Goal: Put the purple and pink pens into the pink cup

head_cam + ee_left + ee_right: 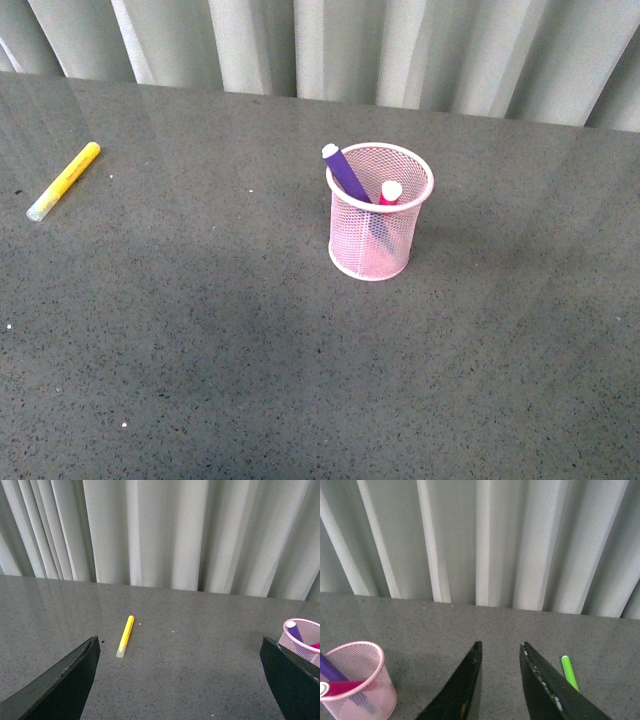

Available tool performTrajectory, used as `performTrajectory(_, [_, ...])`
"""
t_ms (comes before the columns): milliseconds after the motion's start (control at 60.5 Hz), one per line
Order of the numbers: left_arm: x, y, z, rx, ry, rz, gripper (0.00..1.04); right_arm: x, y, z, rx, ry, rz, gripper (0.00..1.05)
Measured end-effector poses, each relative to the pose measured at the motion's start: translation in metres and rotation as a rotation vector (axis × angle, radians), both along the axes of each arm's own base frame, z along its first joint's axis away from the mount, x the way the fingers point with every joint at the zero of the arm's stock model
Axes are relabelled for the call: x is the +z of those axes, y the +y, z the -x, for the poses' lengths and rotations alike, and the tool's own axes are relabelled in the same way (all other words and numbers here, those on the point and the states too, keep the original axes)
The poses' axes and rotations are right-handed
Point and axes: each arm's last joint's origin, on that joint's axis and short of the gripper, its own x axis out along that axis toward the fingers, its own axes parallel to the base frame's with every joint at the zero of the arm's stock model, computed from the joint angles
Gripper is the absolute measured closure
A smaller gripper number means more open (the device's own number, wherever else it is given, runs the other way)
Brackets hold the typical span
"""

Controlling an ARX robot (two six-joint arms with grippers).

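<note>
Two pens are seen standing in the pink cup (380,212) at mid-desk (200,350): purple pen (348,172) leaning left, pink pen (389,192) beside it. Far left, a yellow marker (64,180) lies flat. The left pincer (180,680) is held high, spread wide, empty; the right pincer (501,685) is narrowly parted, empty, beside a green pen (569,672).

Front view: the grey table (200,350) is seen from above, facing the curtain (400,50).
Left wrist view: set high, aimed across the table at the curtain.
Right wrist view: likewise high, curtain-facing.
Shared: the pink cup (380,210) is caught by all three.
</note>
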Motion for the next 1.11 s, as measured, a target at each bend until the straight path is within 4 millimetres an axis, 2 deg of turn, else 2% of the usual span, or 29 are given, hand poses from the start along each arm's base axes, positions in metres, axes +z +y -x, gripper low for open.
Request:
performTrajectory(116, [0.000, 0.000, 0.000, 0.000, 0.000, 0.000, 0.07, 0.003, -0.007, 0.011, 0.000, -0.015, -0.001, 1.02])
performTrajectory(397, [0.000, 0.000, 0.000, 0.000, 0.000, 0.000, 0.07, 0.004, -0.019, 0.033, -0.002, -0.017, -0.001, 1.01])
performTrajectory(512, [0.000, 0.000, 0.000, 0.000, 0.000, 0.000, 0.07, 0.008, -0.030, 0.040, -0.010, -0.032, -0.003, 1.01])
performTrajectory(1107, [0.000, 0.000, 0.000, 0.000, 0.000, 0.000, 0.07, 0.015, -0.031, 0.064, -0.010, -0.054, -0.003, 1.01])
